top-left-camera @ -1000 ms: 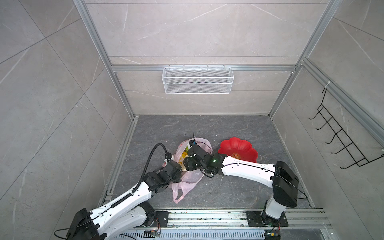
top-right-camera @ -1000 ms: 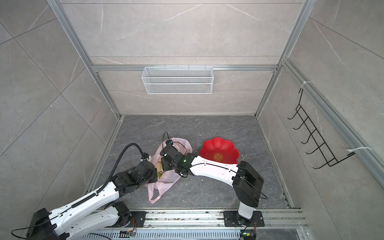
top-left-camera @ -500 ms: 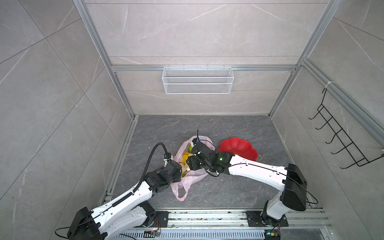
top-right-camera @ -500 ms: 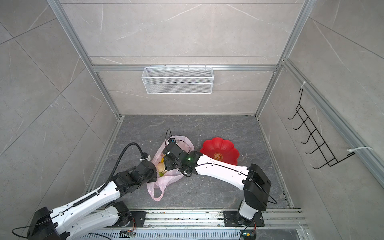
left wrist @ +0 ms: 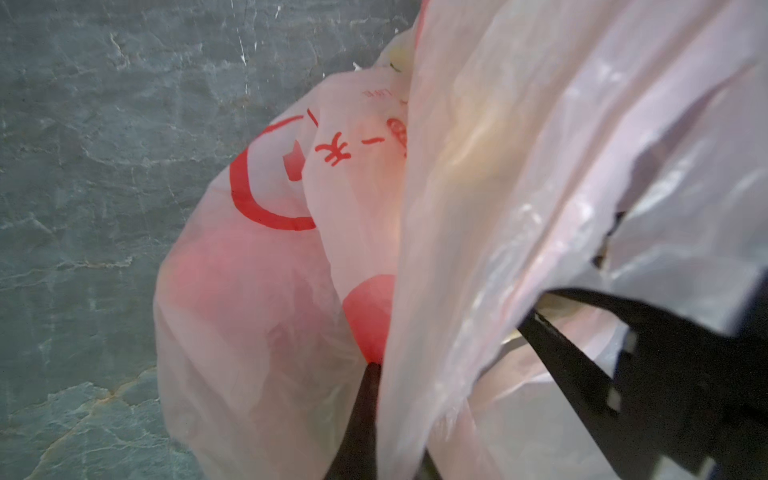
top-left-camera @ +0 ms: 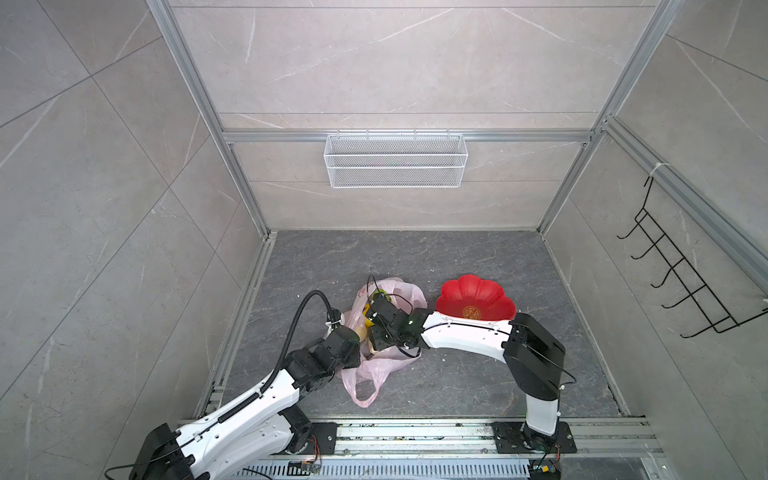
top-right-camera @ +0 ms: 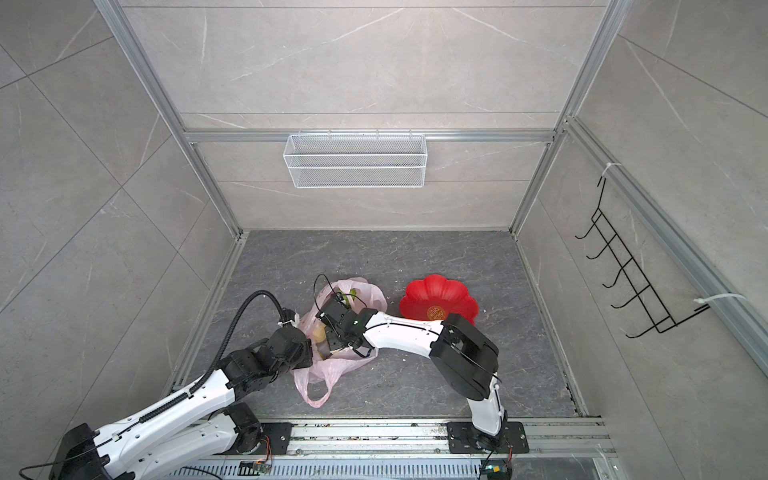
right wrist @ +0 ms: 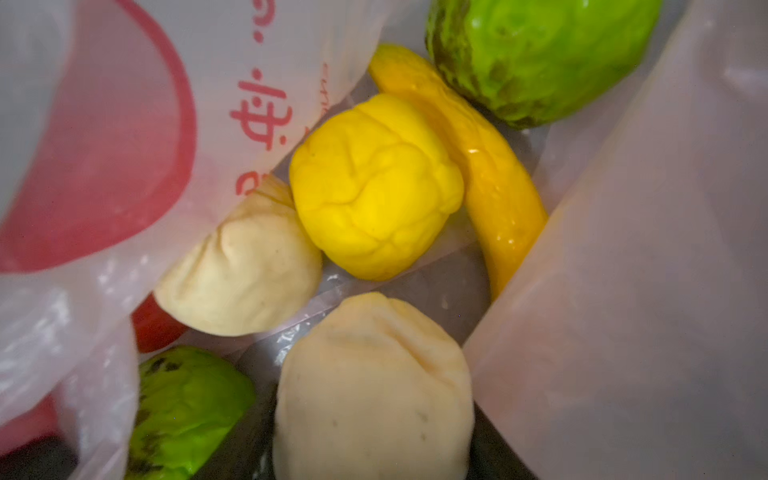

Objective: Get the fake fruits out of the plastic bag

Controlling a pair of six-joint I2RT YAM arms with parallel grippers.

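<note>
Overhead, in both top views the plastic bag (top-left-camera: pixel 386 363) lies crumpled on the grey floor (top-left-camera: pixel 457 257), one loop handle toward the rail, just beside the red dish (top-left-camera: pixel 473 295). The dish centre has a round gold emblem, too small to read. At the bag's left edge sits the left gripper (top-left-camera: pixel 355 350); the right gripper (top-left-camera: pixel 377 336) is down in the bag mouth. Jaws of both are hidden by their own wrists here, and the fake fruits (top-right-camera: pixel 319 332) show only as beige/yellow/green bits btwn the arms. On the back wall hangs a wire basket (top-right-camera: pixel 357 160), on the right wall a black hook rack (top-right-camera: pixel 623 282); no labels seen on either. Left wrist view: the left gripper (left wrist: pixel 457 395) is pinched tight on a fold of bag film, its dark fingers (left wrist: pixel 359 419) partly wrapped by it. Print = thick red arc + red characters + a tiny faint line, none legible to me. Behind the film the red apple (left wrist: pixel 368 316) is just a blurred red patch. Right wrist view, inside the bag: the right gripper (right wrist: pixel 374 415) is approx half apart, clamped on a beige lump (right wrist: pixel 374 353) that fills the gap; fingers mostly cut off at the frame edge. Beyond it: other beige lump (right wrist: pixel 245 270), yellow lumpy fruit (right wrist: pixel 374 187), banana (right wrist: pixel 482 166) partly under that, green netted ball (right wrist: pixel 540 54) cropped, second green ball (right wrist: pixel 183 411), a sliver of apple. Red print seen from inside is blurred, unreadable.
</note>
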